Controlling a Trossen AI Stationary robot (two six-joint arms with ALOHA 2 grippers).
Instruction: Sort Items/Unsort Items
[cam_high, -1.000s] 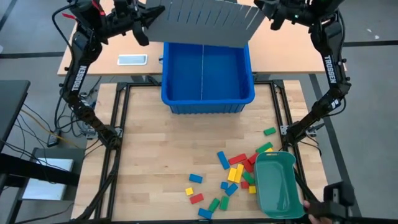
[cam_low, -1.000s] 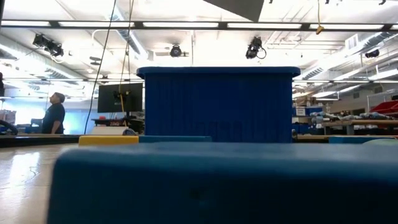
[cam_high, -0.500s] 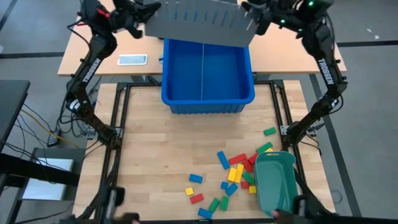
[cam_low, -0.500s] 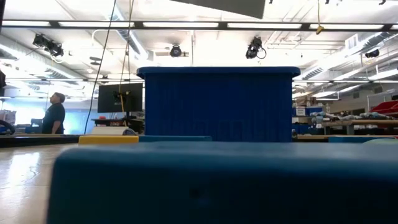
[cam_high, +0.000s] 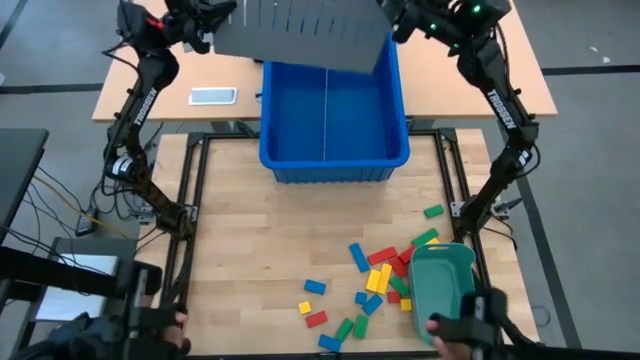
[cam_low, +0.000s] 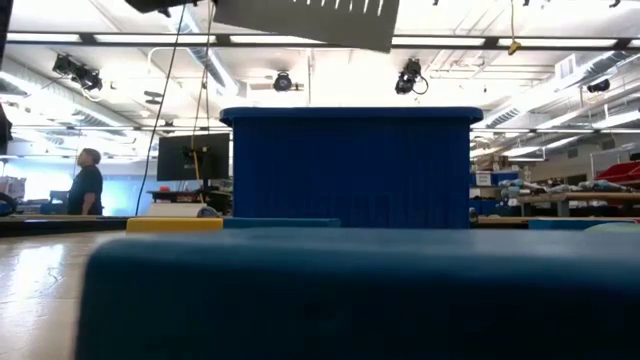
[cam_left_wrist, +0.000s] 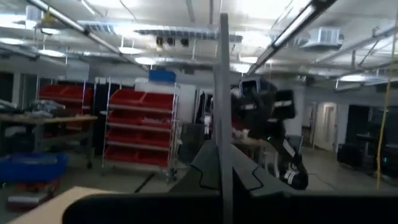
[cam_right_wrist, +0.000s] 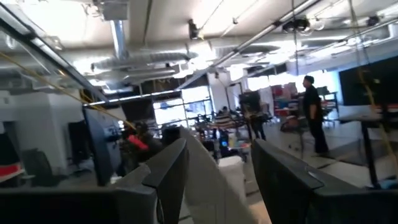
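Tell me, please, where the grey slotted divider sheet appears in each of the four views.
High view: grey divider sheet at top centre, over the far edge of the blue bin, between both grippers.
Low view: top edge, above the bin, tilted.
Left wrist view: edge-on, a thin upright line at centre.
Right wrist view: pale sloping edge between the two fingers.
Shared landmark: the blue bin, in the high and low views only.

Light wooden table (cam_high: 260, 250), blue bin (cam_high: 333, 122) at its far edge, teal tray (cam_high: 445, 297) near right corner, red, yellow, green and blue blocks (cam_high: 375, 285) scattered just beside the tray.
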